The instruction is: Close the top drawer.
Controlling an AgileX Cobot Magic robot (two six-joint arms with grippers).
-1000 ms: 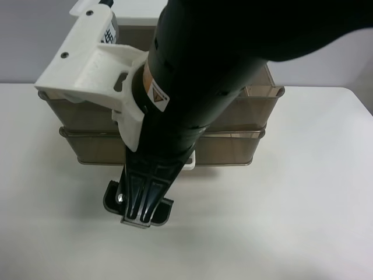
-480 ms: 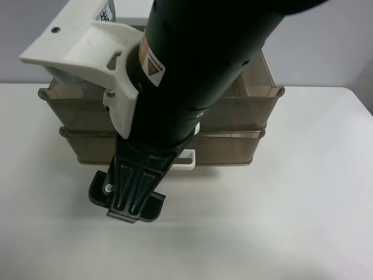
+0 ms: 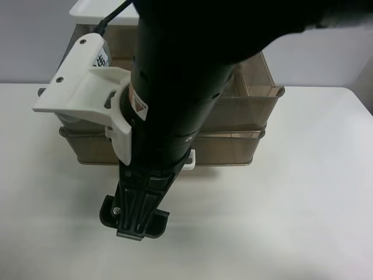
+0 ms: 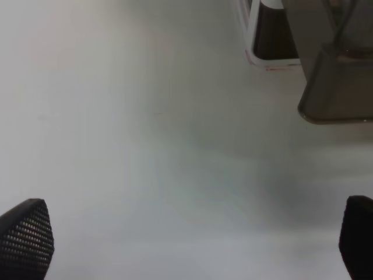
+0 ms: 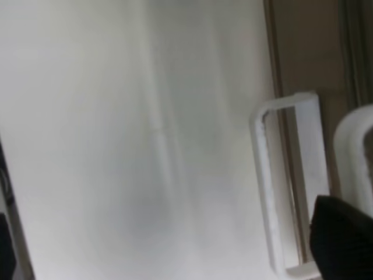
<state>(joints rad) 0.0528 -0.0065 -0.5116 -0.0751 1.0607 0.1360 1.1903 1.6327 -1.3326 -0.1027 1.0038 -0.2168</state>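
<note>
The top drawer (image 3: 256, 108) is smoky-brown and stands pulled out of its cabinet, its inside showing. A black arm covers its middle and its handle. That arm's gripper (image 3: 135, 219) points down at the table in front of the drawers. The right wrist view shows a white loop handle (image 5: 261, 175) with faint dark specks and a second, blurred white handle (image 5: 352, 140). I cannot tell which drawer each belongs to. My right gripper (image 5: 172, 242) is open and empty, with one finger (image 5: 341, 245) beside the handles. My left gripper (image 4: 191, 233) is open and empty over bare table.
The lower brown drawer (image 3: 233, 149) sits under the top one, and part of a white handle (image 3: 187, 160) shows beside the arm. The cabinet's white top (image 3: 87, 9) is behind. A brown drawer corner (image 4: 335, 87) shows in the left wrist view. The white table (image 3: 303, 221) ends at the right.
The arm swung left, then came back. Its gripper now sits a little nearer the table's front, and the white wrist mount is lower. The drawers have not moved.
</note>
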